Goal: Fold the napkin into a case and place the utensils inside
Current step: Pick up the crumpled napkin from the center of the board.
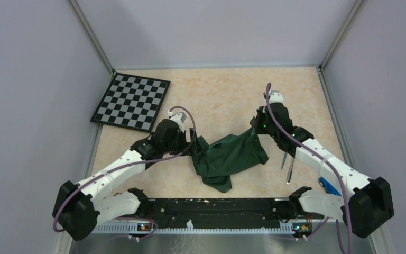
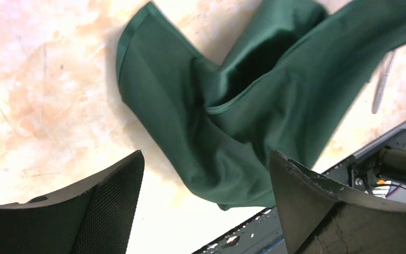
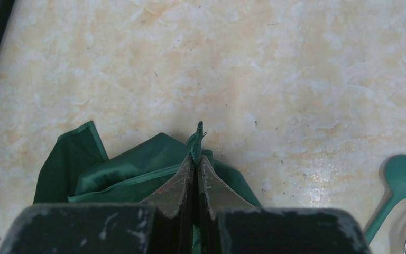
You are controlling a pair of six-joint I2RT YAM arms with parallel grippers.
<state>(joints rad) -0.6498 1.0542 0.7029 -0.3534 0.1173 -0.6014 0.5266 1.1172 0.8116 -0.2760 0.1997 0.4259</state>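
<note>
Folding is only beginning. The napkin (image 1: 230,159) is lying crumpled on the worktop (image 1: 217,100), left of the utensils (image 1: 288,166), with the right claw (image 3: 195,151) pinching its far edge. The left claw (image 2: 205,159) is gaping empty and should be taking a corner next.

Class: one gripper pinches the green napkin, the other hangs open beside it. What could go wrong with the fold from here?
1. The right gripper pinches only a sliver at the edge of the napkin; a pull could slip it free.
2. The left gripper is open and holds nothing, so the bunched cloth may drag instead of spreading flat.
3. The utensils lie close beside the right arm; a sweep might knock them.
</note>
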